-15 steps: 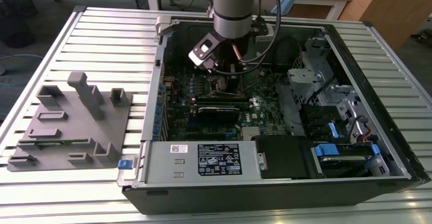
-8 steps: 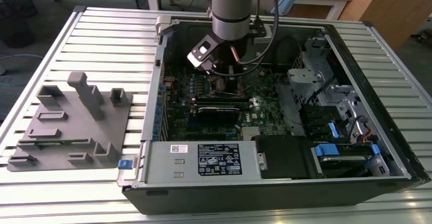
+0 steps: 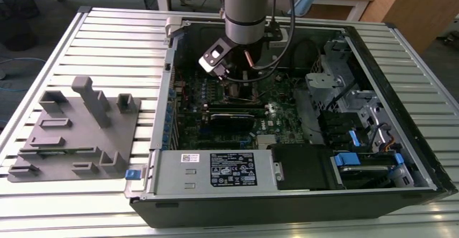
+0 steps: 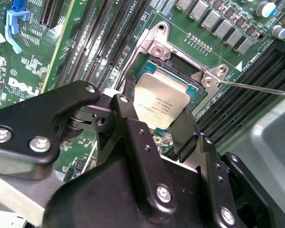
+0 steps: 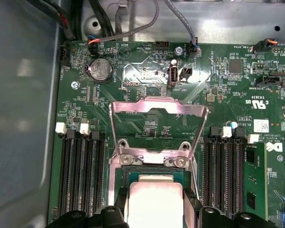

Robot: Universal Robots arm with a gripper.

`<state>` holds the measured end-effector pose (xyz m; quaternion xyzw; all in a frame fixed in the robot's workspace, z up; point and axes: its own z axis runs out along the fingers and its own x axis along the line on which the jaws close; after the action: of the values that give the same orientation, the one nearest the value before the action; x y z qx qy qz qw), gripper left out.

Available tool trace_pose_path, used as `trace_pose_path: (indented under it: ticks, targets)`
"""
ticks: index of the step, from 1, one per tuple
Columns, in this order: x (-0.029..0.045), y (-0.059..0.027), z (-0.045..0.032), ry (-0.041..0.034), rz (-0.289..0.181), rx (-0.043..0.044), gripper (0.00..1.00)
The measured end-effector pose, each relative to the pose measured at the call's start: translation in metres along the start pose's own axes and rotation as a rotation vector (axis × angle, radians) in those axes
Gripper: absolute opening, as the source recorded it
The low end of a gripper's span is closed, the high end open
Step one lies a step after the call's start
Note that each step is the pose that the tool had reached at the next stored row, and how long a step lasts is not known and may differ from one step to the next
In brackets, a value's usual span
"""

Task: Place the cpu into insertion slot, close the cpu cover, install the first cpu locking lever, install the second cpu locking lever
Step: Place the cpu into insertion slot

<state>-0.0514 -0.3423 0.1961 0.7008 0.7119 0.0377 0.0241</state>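
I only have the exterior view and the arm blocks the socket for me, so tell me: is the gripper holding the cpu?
Observer: Yes. In the second wrist view the gripper is shut on the cpu, with one finger on each side of it.
Operator: Where is it relative to the insertion slot?
Observer: Right at the insertion slot. I cannot tell whether it is fully seated.
Operator: And the cpu cover?
Observer: In the first wrist view the cpu cover stands open, swung away from the socket, with green board showing through its window.
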Motion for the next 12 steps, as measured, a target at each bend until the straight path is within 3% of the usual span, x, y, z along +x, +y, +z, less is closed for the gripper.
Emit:
trace_pose_path:
  ticks: [12]
  targets:
    - [0.0, -0.0002, 0.0023, -0.0005, 0.006, -0.0001, 0.54]
